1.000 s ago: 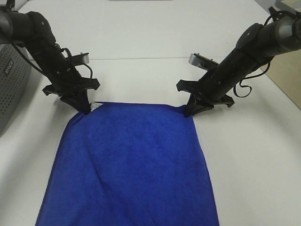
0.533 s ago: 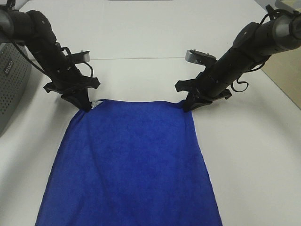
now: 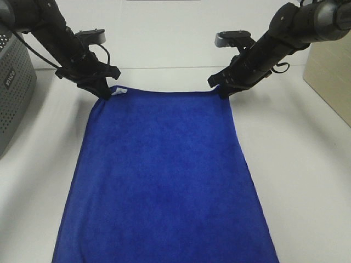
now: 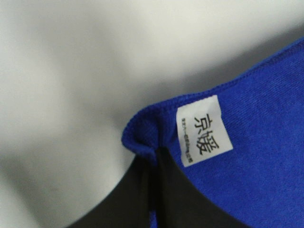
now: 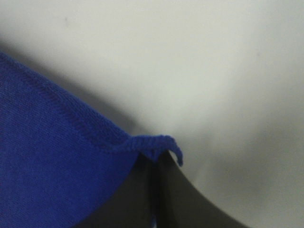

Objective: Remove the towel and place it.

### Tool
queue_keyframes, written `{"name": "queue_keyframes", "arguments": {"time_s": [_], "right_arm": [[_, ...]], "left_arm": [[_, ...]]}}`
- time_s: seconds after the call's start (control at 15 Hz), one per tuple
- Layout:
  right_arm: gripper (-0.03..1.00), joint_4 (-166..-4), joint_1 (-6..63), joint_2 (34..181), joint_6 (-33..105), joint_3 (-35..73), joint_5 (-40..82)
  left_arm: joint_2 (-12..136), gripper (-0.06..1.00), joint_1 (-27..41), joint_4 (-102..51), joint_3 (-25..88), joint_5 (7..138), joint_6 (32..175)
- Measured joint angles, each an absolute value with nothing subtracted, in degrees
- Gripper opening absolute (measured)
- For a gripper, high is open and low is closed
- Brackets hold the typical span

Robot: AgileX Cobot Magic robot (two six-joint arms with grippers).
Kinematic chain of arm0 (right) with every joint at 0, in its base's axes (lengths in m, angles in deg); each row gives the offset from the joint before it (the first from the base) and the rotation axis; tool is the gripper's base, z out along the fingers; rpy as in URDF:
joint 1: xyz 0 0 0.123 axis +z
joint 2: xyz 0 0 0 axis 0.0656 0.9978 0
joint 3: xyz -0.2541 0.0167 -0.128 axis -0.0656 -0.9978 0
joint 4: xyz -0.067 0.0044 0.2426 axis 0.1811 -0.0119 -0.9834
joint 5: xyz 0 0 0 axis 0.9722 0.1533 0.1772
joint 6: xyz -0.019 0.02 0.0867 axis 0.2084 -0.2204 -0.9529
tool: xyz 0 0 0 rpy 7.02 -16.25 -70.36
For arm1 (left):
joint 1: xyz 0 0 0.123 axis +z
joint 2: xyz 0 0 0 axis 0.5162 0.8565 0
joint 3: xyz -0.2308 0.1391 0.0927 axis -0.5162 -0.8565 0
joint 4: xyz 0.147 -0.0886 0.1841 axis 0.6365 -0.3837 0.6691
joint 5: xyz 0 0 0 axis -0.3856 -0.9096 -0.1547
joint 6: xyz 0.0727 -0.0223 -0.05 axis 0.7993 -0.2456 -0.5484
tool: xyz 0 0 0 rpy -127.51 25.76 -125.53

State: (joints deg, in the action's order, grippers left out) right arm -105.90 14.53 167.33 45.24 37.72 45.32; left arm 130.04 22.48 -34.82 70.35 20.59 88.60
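A grey perforated basket [image 3: 13, 87] sits at the far left edge of the white table [image 3: 307, 164], standing apart from the work. Next to it, the left gripper [image 3: 104, 93] lifts the far left corner of the towel [image 3: 164, 175], its claw pressed together on the stitched hem right beside the small white tag [image 3: 119, 91]; the left wrist view shows the blue corner bunched between the dark fingers [image 4: 142, 190], with the printed tag [image 4: 204, 129] lying flat just next to them. Across the middle, the royal-blue cloth lies spread over the table, its far edge drawn in a nearly straight line between the two arms and its near end running out of the high view. At the right, the right gripper [image 3: 222, 90] pinches the opposite far corner in the same way, the hem curling over the closed fingers [image 5: 137, 194] in the right wrist view. A tan panel [image 3: 329, 76] stands at the far right.

The step in hand looks to be the lifting of the far edge: the towel is held by both far corners and already largely laid out on the table. The next move likely calls for both arms to lift the held edge evenly and draw it farther back, keeping it taut so no fold forms, then part their claws together and lift clear without snagging the hem.
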Motion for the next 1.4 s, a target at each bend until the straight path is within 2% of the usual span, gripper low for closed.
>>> {"name": "queue_keyframes", "arguments": {"time_s": [0.73, 1.07, 1.4], "right_arm": [[0.02, -105.9, 14.53, 168.48, 49.6, 41.9, 27.1], [0.02, -106.36, 14.53, 173.23, 49.77, 48.43, 24.8], [0.02, -107.45, 14.53, 177.93, 49.88, 54.11, 24.06]], "left_arm": [[130.78, 0.0, 22.43, -35.05, 73.68, 42.14, 95.18], [131.59, 0.0, 22.2, -35.1, 73.68, 52.39, 97.65], [131.87, 0.0, 22.2, -35.05, 73.68, 56.81, 100.06]]}}
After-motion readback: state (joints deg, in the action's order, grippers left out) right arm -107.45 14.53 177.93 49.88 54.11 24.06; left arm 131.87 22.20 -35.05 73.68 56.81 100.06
